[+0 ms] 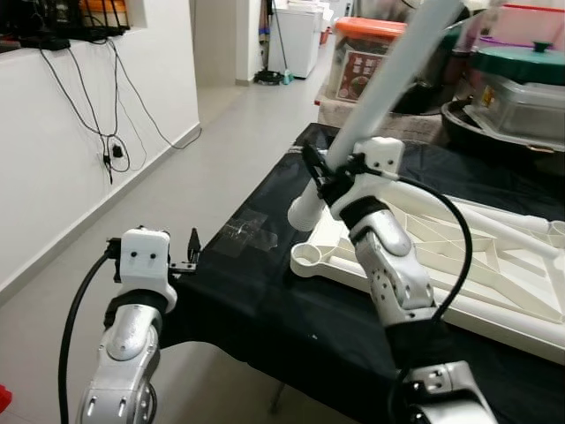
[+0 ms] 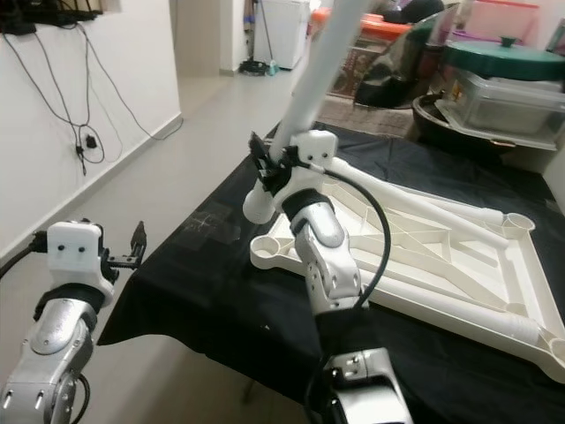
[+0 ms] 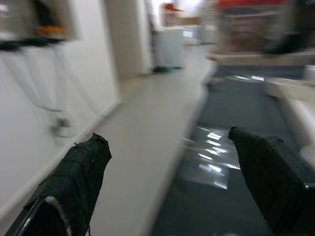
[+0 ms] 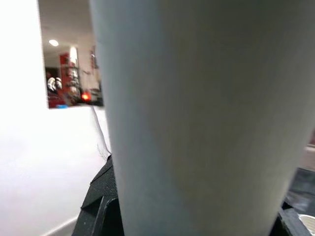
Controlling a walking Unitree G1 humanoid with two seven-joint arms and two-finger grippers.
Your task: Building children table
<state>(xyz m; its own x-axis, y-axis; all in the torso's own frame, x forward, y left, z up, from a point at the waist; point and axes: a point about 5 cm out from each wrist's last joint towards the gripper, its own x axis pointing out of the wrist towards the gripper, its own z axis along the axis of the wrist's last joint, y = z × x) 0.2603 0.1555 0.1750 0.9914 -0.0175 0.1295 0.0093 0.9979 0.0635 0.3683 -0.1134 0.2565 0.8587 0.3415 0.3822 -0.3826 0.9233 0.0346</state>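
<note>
My right gripper (image 1: 325,177) is closed around the long white plastic tube leg (image 1: 388,84) of the children table, holding it near its lower end. The leg is tilted: its rounded lower end hangs just above the corner socket (image 1: 308,256) of the white plastic tabletop (image 2: 424,243), which lies upside down with its ribs showing on the black cloth (image 1: 265,291) of the work table. I cannot tell if the end already touches the socket rim.

I judge the leg to be light, stiff and hollow, with a smooth skin that can slip or turn between my fingers. Because I hold it low, the long upper part pulls like a lever, so a firm hold close to the end that must enter the socket seems to me the best place. The tabletop also looks light and may slide on the cloth when I press down.

My left gripper (image 3: 172,182) is open wide and holds nothing; it hovers beside the table edge, above the pale floor (image 1: 221,132).

The top of the leg is cut off by the picture border. In the right wrist view the leg covers almost everything, so the socket is hidden there. The left wrist view is blurred, and something shiny and transparent (image 1: 243,234) lying on the cloth is hard to identify
</note>
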